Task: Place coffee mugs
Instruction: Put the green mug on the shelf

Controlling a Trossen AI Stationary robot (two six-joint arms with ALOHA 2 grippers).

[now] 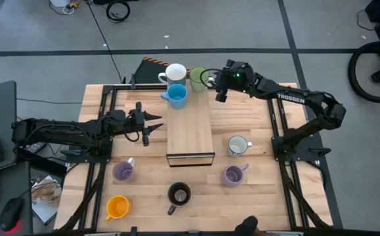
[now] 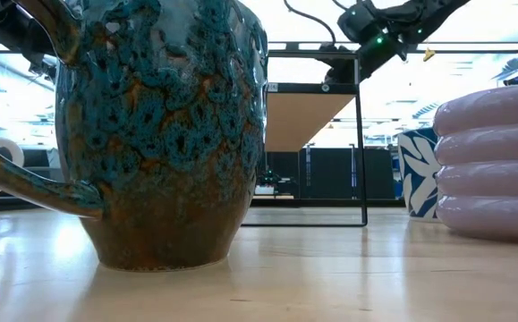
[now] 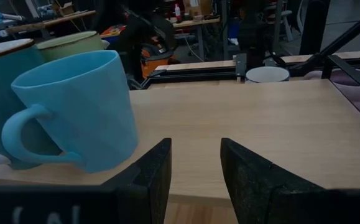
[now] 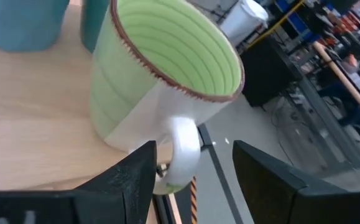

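The right gripper (image 1: 217, 81) had its fingers spread with the green mug's (image 4: 161, 81) handle sitting in the gap, not pinched, looked like it was lining up on the handle at the far end of the wooden board (image 1: 190, 131). The white mug (image 1: 174, 72) and light blue mug (image 1: 176, 96) were right beside it on that end, so three were up there. The left gripper (image 1: 151, 124) hung open and empty just off the board's side, facing the blue one. The patterned mug (image 1: 238, 145), two lilac mugs (image 1: 123, 172), dark mug (image 1: 178, 194) and orange mug (image 1: 117, 207) sat on the table (image 1: 255, 196).
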